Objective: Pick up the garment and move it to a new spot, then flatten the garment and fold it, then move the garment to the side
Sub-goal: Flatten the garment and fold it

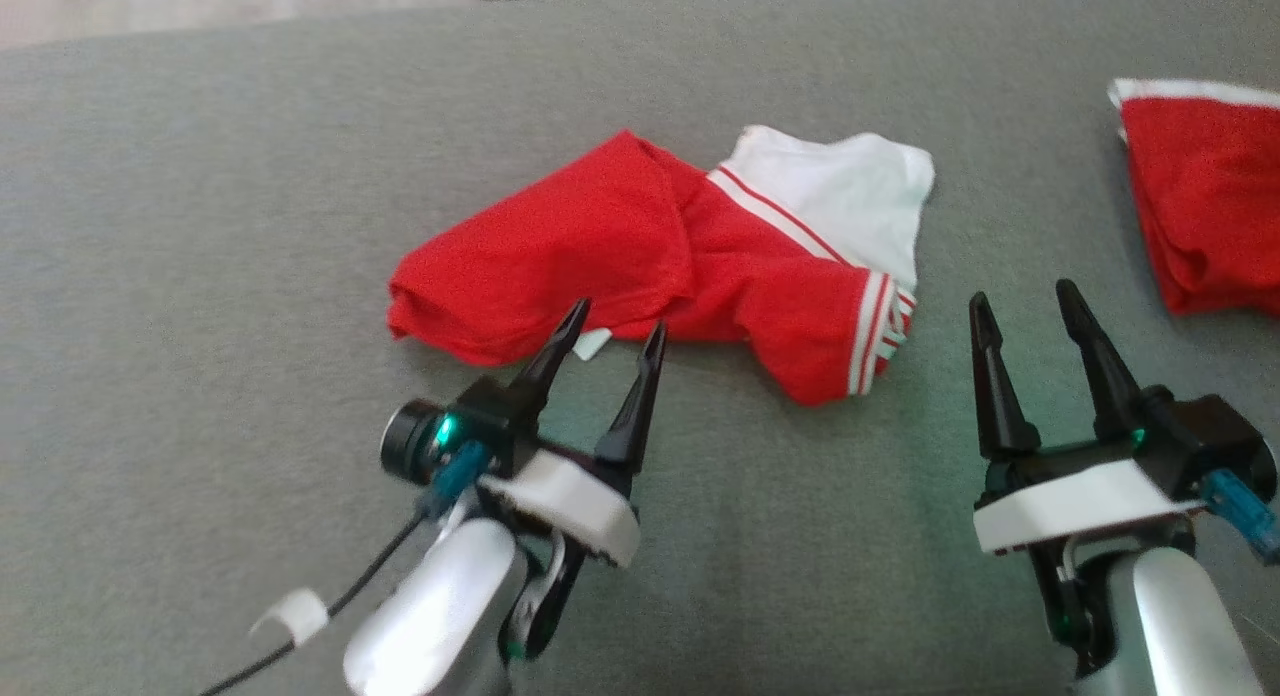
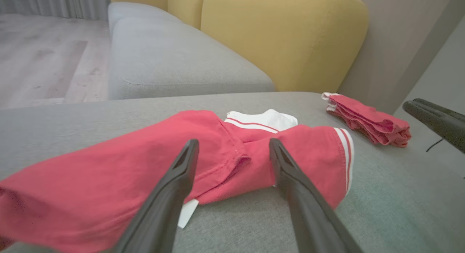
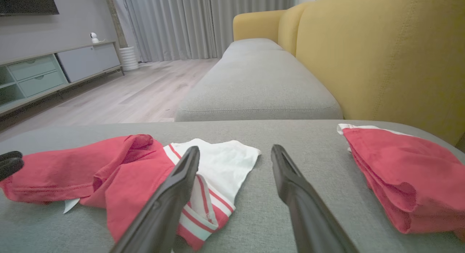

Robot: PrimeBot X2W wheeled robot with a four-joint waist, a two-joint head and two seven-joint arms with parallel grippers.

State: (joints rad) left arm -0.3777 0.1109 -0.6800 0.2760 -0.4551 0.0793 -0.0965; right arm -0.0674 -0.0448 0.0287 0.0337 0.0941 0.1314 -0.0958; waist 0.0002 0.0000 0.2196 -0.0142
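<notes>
A red and white garment lies crumpled on the grey cushion surface, with white striped cuffs and a white panel at its right end. My left gripper stands open just before its near left edge, fingertips almost at the red cloth and its small white tag. In the left wrist view the garment spreads right beyond the left gripper. To the right of the garment my right gripper stands open over bare cushion, nothing between its fingers. In the right wrist view the garment lies left of the right gripper.
A second red garment, folded with a white edge, lies at the far right of the cushion; it shows as well in the wrist views. A yellow sofa back rises behind it. Wood floor lies past the cushion's far edge.
</notes>
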